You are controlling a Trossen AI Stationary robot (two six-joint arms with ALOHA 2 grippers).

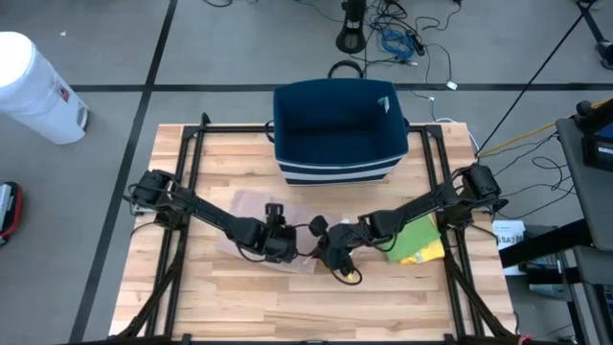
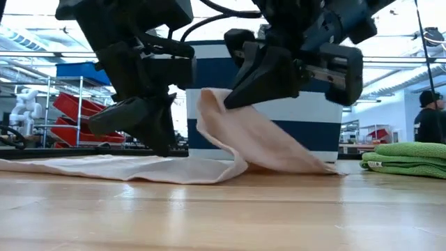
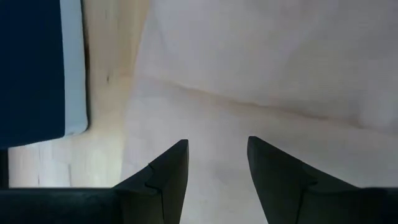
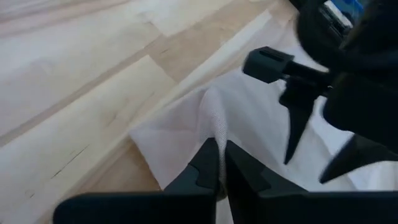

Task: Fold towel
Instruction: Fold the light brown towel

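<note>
Towel lies mostly flat on the tabletop in front of the blue bin, with one edge pulled up into a hump. The right gripper has its fingers pinched shut on that raised edge, while the left gripper sits low over the flat part with its fingers apart, holding nothing. To fold well, I think the right one should carry its edge straight across and lay it down smooth while the left one keeps the flat part from sliding.

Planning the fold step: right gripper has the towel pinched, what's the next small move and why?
Probably carry the right gripper, shut on a raised edge of the pale beige cloth towel, across over the flat part. The lifted flap arches up, the rest lies flat, and the open left gripper holds nothing.
</note>
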